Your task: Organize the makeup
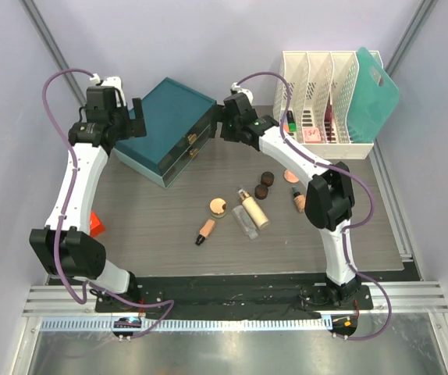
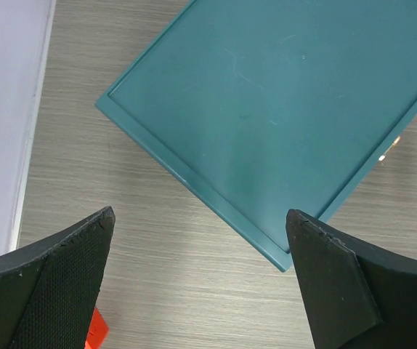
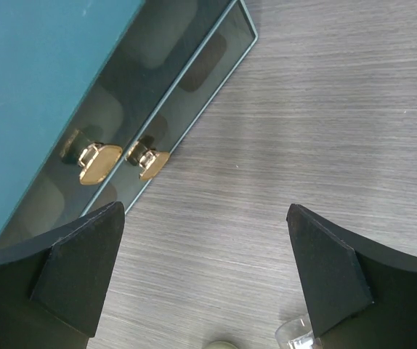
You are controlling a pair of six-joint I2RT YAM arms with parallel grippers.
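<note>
The makeup lies loose on the grey wood-grain table (image 1: 169, 250), mostly in front of the right arm. A tan bottle (image 1: 205, 231) with a black cap lies on its side nearest the arm bases, with a peach compact (image 1: 218, 206) just behind it. To their right, a clear bottle (image 1: 245, 222) and a beige bottle (image 1: 254, 209) lie side by side, touching or very nearly so. Farther back, two dark-brown jars (image 1: 268, 178) sit close together, with a pink compact (image 1: 292, 175) to their right. A tan tube (image 1: 296, 199) lies partly hidden by the right arm's elbow.

The left gripper (image 1: 136, 112) hovers over the left end of the teal drawer box (image 1: 169, 117). In its wrist view the fingers (image 2: 63, 283) are spread wide with nothing between them — only the box lid and table below. The right gripper (image 1: 218, 119) hangs at the box's right front. Its fingers (image 3: 339, 276) are also wide apart and empty, above two drawer fronts with gold handles (image 3: 96, 161). At the bottom edge of that view is what seems to be the clear cap of the beige bottle.

A white slotted rack (image 1: 318, 70) stands at the far right. It holds a few small items — too small to name — and a teal board (image 1: 376, 90) leans at its right side. An orange object (image 1: 97, 224) lies beside the left arm.
</note>
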